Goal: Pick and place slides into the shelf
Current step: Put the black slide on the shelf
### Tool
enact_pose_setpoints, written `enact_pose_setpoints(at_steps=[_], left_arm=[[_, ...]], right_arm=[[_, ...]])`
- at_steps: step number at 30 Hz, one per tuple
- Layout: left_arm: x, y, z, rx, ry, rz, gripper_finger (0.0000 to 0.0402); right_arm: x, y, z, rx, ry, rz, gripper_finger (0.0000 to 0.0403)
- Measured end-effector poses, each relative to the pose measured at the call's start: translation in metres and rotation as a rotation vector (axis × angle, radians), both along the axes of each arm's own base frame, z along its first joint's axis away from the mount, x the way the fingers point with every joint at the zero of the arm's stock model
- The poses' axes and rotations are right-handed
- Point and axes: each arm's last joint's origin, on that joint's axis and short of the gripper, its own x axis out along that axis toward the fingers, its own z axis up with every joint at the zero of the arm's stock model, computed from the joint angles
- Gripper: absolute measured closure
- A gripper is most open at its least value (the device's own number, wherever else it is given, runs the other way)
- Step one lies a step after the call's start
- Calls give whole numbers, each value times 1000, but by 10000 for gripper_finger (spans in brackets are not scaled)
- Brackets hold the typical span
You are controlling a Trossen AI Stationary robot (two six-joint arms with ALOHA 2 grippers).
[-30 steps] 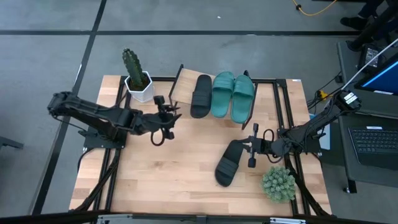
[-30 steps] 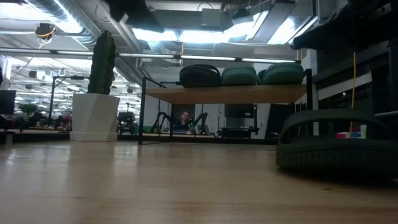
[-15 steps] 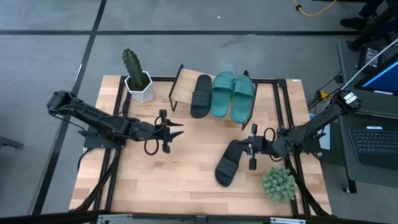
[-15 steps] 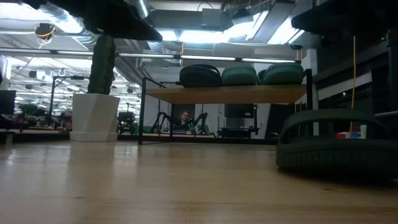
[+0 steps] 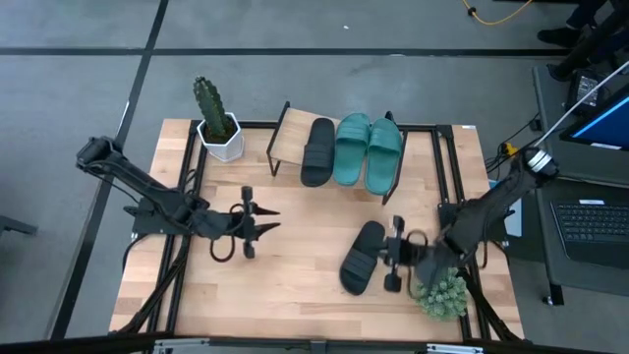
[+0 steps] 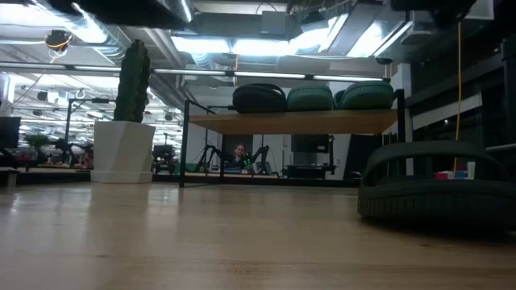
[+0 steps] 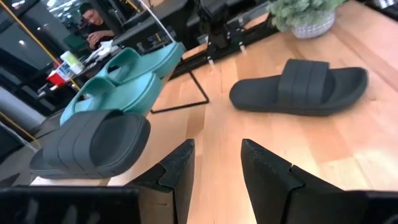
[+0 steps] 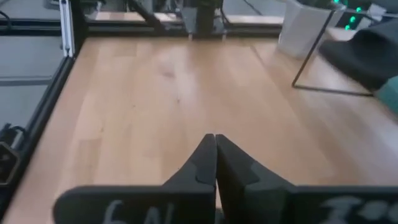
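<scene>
One black slide [image 5: 362, 258] lies sole-down on the table's right half; it also shows in the low view [image 6: 435, 193] and the left wrist view [image 7: 298, 90]. A second black slide [image 5: 316, 152] and two teal slides [image 5: 352, 147] [image 5: 384, 152] rest on the shelf [image 5: 287, 136] at the far edge, side by side. My right gripper [image 5: 390, 256] hangs shut beside the loose slide's right edge, raised above it; its wrist view [image 8: 215, 155] shows mostly tabletop ahead. My left gripper [image 5: 257, 222] is open over the table's left half, pointing right [image 7: 217, 168].
A cactus in a white pot [image 5: 216, 123] stands at the far left corner, next to the shelf. A small bushy plant [image 5: 439, 290] sits at the near right, close behind my right gripper. Bare wood [image 5: 285, 285] and the loose black slide lie between the two grippers. A person sits in the room beyond [image 6: 239, 153].
My left gripper has drawn back from the shelf's front toward the near edge and a little left, staying open. My right gripper has moved slightly toward the near edge and risen. The black slide on the table has stayed where it was.
</scene>
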Motion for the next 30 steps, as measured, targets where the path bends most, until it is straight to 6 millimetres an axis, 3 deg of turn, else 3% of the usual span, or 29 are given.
enact_pose_setpoints(at_steps=[6, 11, 16, 21, 25, 30], left_arm=[[-19, -4, 12, -12, -23, -52, 278], [-29, -5, 18, -19, -41, -88, 278], [-35, -5, 22, -24, -51, -107, 278], [-38, -7, 19, -10, -21, -123, 278], [-38, -7, 16, -1, 4, -121, 278], [-40, -6, 13, -14, 34, -110, 278]], right_arm=[[13, 44, -1, 24, 70, -62, 401], [23, 60, -1, 96, 183, -113, 396], [23, 53, 4, 196, 270, -222, 395], [22, 50, 3, 194, 313, -218, 400], [22, 49, 0, 350, 393, -260, 393], [29, 54, -15, 396, 407, -317, 396]])
